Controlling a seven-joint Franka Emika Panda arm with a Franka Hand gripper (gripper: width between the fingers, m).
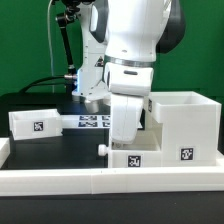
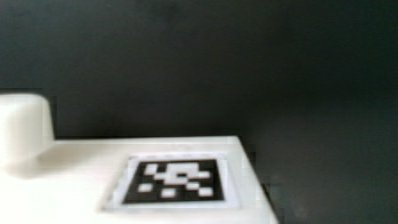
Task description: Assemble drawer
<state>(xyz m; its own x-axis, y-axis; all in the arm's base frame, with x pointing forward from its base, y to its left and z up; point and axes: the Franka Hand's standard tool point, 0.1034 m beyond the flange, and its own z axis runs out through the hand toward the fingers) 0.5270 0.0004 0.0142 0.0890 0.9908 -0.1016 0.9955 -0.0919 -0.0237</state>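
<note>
The drawer's large white casing (image 1: pixel 185 125) stands at the exterior view's right, open side up, with a tag on its front. One small tray (image 1: pixel 35 122) lies at the left. The second tray (image 1: pixel 135 157) lies at the front middle against the casing, with a small white knob (image 1: pixel 103 150) at its left end. My gripper (image 1: pixel 127 143) hangs low right over this tray, and its fingertips are hidden by the hand and the tray. The wrist view shows the tray's tagged white face (image 2: pixel 178 180) and the knob (image 2: pixel 22 140) very close. No fingers show there.
The marker board (image 1: pixel 90 122) lies flat behind the front tray, between the left tray and the arm. A low white rim (image 1: pixel 100 182) edges the table's front. The black table (image 2: pixel 267 70) fills the rest of the wrist view. Cables and a stand rise at the back.
</note>
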